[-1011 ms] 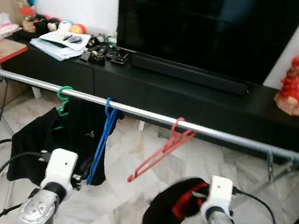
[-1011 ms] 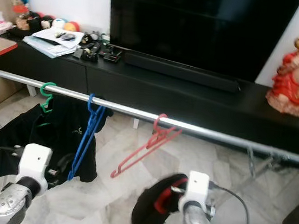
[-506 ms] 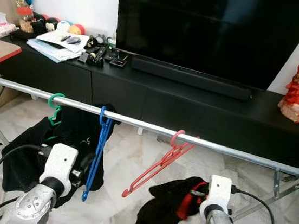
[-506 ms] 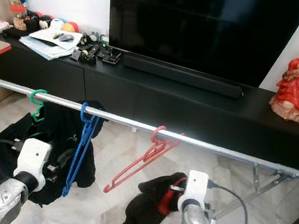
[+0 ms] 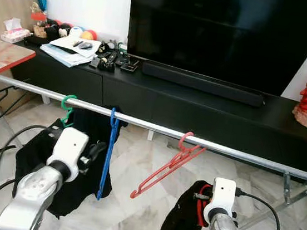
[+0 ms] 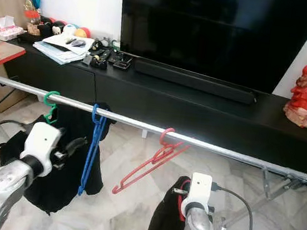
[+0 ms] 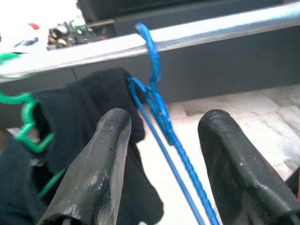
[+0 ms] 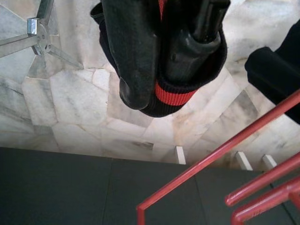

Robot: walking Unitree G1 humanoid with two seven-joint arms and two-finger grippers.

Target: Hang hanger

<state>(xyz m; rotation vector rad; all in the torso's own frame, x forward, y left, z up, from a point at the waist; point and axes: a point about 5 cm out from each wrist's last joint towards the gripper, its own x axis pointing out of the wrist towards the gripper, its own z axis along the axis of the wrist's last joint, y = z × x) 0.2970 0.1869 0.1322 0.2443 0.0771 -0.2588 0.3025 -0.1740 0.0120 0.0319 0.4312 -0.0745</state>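
Hangers, blue hanger (image 5: 108, 148) and red hanger (image 5: 168, 164), already hang on your rail (image 5: 238, 152). Left end effector (image 7: 164, 159) is spread; right end effector (image 8: 164, 51) pinches black cloth (image 5: 181, 228), left to hang.

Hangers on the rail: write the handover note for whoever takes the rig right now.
Left gripper: open, fingers either side of the blue hanger, not gripping it.
Right gripper: shut on a black garment with red trim, held low below the rail.
On the rail: green hanger carrying a black garment, blue hanger bare, red hanger bare and tilted.
Done: all three hangers hooked on.
Left: the garment in the right gripper is not on a hanger; the red one is nearest.
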